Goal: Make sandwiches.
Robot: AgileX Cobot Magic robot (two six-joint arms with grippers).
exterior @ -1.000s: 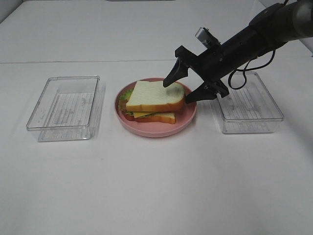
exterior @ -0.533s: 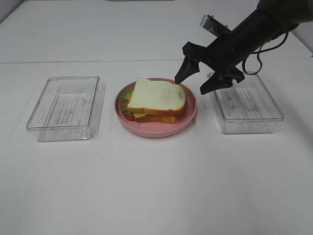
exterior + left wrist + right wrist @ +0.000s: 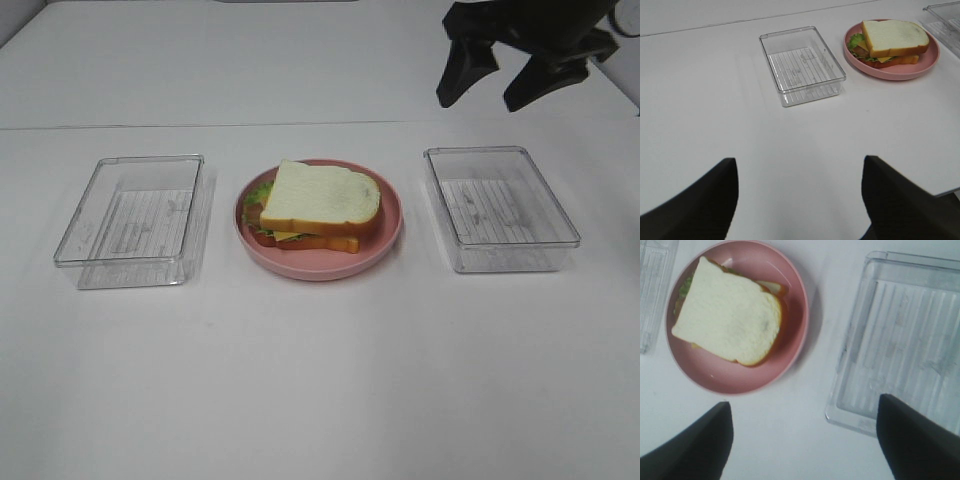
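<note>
1. The right gripper hangs high over the far right of the table, jaws spread wide and holding nothing. A second ago it was low beside the plate, its fingers straddling the top slice; it has since lifted up and back, clear of the food.

2. The left gripper also stands spread and empty, hovering over bare table on the near left side, well apart from everything.

3. The sandwiches sit as one stack on the pink plate in the middle: white bread on top, lettuce frilling out at the left edge, cheese and reddish strips showing between, a second slice beneath. The top slice sits slightly skewed over the lower one.

4. The right tray and the left tray flank the plate; both look empty, though clear plastic makes that hard to confirm.

5. The retreat suggests the top bread was just placed and let go, so the stack appears finished.
</note>
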